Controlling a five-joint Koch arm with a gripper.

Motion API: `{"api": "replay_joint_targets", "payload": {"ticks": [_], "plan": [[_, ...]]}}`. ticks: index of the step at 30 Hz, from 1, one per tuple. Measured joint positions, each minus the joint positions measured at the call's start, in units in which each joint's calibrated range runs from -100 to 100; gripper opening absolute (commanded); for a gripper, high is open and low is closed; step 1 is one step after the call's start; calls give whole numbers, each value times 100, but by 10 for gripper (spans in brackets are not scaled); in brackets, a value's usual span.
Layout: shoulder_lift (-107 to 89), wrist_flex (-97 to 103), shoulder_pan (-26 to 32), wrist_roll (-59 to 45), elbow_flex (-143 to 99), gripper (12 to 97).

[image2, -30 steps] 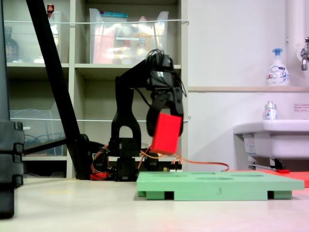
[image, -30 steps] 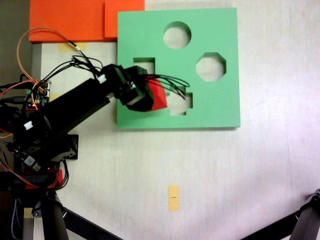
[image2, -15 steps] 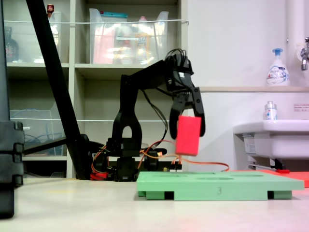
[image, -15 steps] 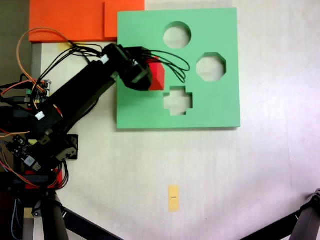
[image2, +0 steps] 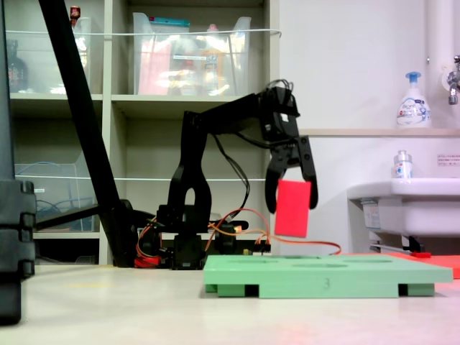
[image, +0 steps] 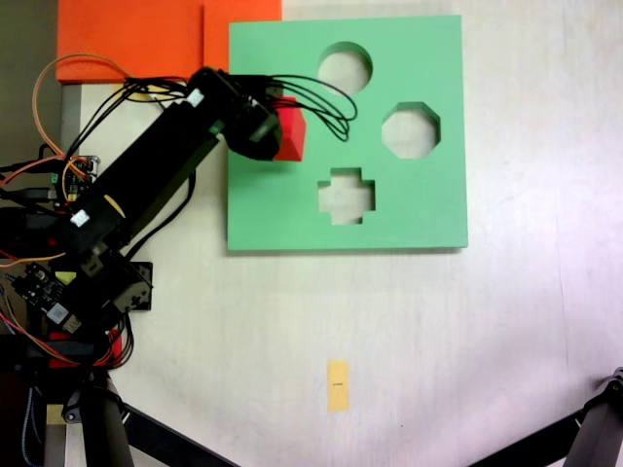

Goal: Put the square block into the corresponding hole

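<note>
Holding the red cube above the green board

Pinching the square block (image2: 292,208) between its two black fingers, the hand (image2: 291,192) hangs in the air, pointing down. The block sits just under the hand, gripped by its upper part, tilted slightly and clear of the green foam board (image2: 327,274) below it. In the top-down fixed view the hand (image: 275,131) and the block (image: 290,135) cover the board's upper-left area, so the square hole beneath them is hidden. To the hand's right in that view lie the round cutout (image: 345,68), the octagonal cutout (image: 410,129) and the cross-shaped cutout (image: 347,196). Orange foam sheets (image: 146,37) lie on the desk (image: 389,331) beyond the arm.
</note>
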Motion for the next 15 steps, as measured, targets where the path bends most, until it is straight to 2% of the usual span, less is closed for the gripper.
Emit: {"api": "replay_joint_targets", "payload": {"ticks": [15], "plan": [[369,78,93,-391,10,331]]}}
